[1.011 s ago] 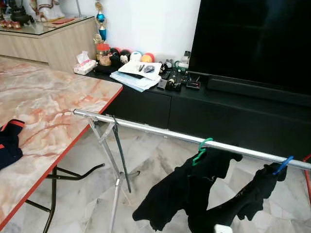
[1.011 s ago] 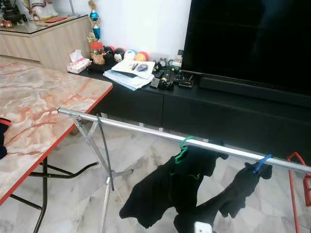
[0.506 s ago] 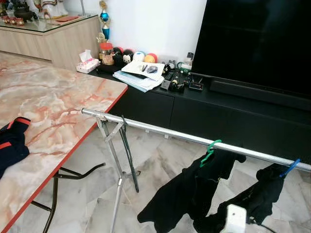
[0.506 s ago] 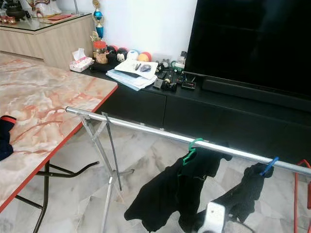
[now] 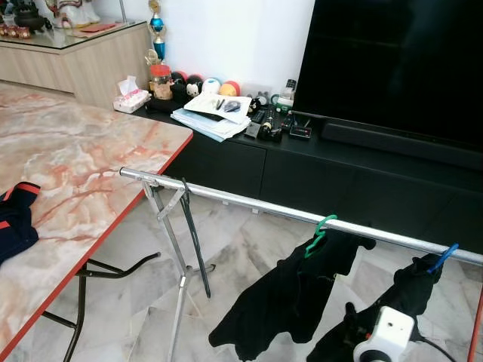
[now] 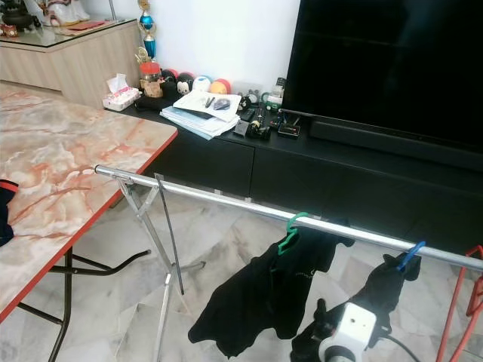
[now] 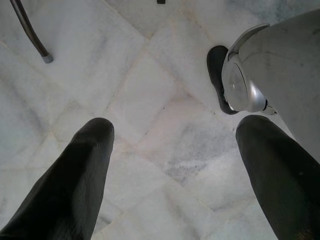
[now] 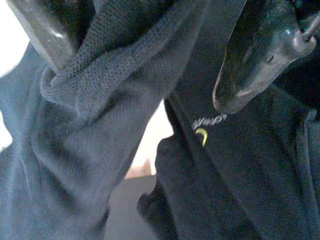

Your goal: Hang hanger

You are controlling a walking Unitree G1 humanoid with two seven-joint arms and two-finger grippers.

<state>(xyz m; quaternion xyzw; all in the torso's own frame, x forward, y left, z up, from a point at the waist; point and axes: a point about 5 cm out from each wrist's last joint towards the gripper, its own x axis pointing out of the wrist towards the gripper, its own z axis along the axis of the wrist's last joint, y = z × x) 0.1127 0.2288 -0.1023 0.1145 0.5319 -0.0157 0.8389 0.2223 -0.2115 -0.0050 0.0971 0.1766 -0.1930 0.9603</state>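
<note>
From the head camera I have the silver drying rail (image 5: 249, 205) running across in front of me, with a green hanger (image 5: 318, 232) hooked over it and a black shirt (image 5: 290, 298) draped from it. Further along the rail a blue hanger (image 5: 442, 257) carries a second dark garment (image 5: 407, 290). Both hooks sit over the rail, so I judge the hanging itself largely done for these two.

My right arm is raised low in front of the clothes, its white wrist camera housing (image 5: 385, 335) just below the second garment. Through that wrist I see the right pincer (image 8: 145, 60) with its fingers (image 8: 252, 55) spread and dark knitted cloth bunched against one of them; I cannot tell whether it truly grips the fabric or is merely pushed into it. My guess is it sits there to steady or straighten the garment under the blue hanger.

The left pincer (image 7: 175, 145) hangs idle over the marble floor (image 7: 150, 100), fingers wide apart, holding nothing.

On the marble bench (image 5: 68, 166) to my left lies another dark garment with red trim (image 5: 15, 222), probably the next piece to hang.
</note>
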